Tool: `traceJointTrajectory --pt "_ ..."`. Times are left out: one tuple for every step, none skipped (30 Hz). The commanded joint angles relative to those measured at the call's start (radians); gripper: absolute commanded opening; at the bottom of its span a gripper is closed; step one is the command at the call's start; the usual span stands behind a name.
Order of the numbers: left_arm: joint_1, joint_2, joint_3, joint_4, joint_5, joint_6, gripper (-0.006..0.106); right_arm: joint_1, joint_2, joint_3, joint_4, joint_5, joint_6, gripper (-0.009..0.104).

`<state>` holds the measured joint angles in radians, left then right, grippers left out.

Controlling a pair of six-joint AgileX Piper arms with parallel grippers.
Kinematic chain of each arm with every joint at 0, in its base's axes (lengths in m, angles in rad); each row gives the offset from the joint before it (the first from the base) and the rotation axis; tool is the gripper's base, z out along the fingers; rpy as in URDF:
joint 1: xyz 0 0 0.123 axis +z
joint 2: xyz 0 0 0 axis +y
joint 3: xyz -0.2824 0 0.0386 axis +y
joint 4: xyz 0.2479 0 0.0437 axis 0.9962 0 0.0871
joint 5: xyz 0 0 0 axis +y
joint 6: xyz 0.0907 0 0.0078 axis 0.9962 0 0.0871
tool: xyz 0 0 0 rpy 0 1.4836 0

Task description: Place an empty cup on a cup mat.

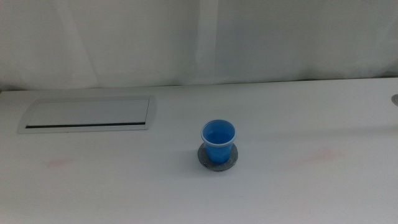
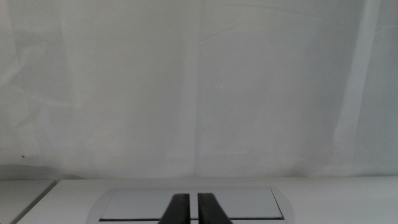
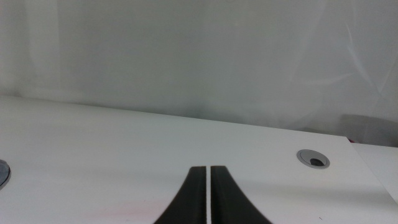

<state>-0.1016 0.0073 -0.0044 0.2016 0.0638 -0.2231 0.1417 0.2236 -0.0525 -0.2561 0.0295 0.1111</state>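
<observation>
Small bright blue plastic cup (image 1: 218, 142), tapered toward the base, paler rolled rim, standing upright and mouth-up on the flat round mottled grey cup mat (image 1: 218, 159). Blue interior visible from above, nothing seen inside. Ring of grey mat showing all round the base, widest on the near side. Placed a little right of centre on the white table (image 1: 298, 186), well apart from the long white rectangular panel (image 1: 87, 114) with its dark slot, which lies to the far left. Faint pinkish smudges on the tabletop at the left and right of the cup.

Neither arm seen in the middle view; no gripper touching or near the cup.

Left gripper (image 2: 188, 210): 2 dark jaws drawn almost together with only a thin sliver of light between, holding nothing, poised low over the table and aimed at the white panel and the pale curtain behind.

Right gripper (image 3: 208, 199): 2 dark jaws likewise pressed nearly together, a hairline gap between, holding nothing, low over bare tabletop, with a small round grey grommet (image 3: 313, 159) ahead near the table's far edge.
</observation>
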Motion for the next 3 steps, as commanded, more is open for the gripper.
traceJointTrajectory --pt "0.003 -0.039 0.041 -0.007 -0.001 -0.006 -0.003 -0.003 0.002 0.004 -0.002 -0.005 -0.006 -0.003" --pt "0.003 -0.039 0.041 -0.007 -0.001 -0.006 -0.003 -0.003 0.002 0.004 -0.002 -0.005 -0.006 -0.003" --pt "0.003 -0.039 0.041 -0.007 -0.001 -0.006 -0.003 -0.003 0.002 0.004 -0.002 -0.005 -0.006 -0.003"
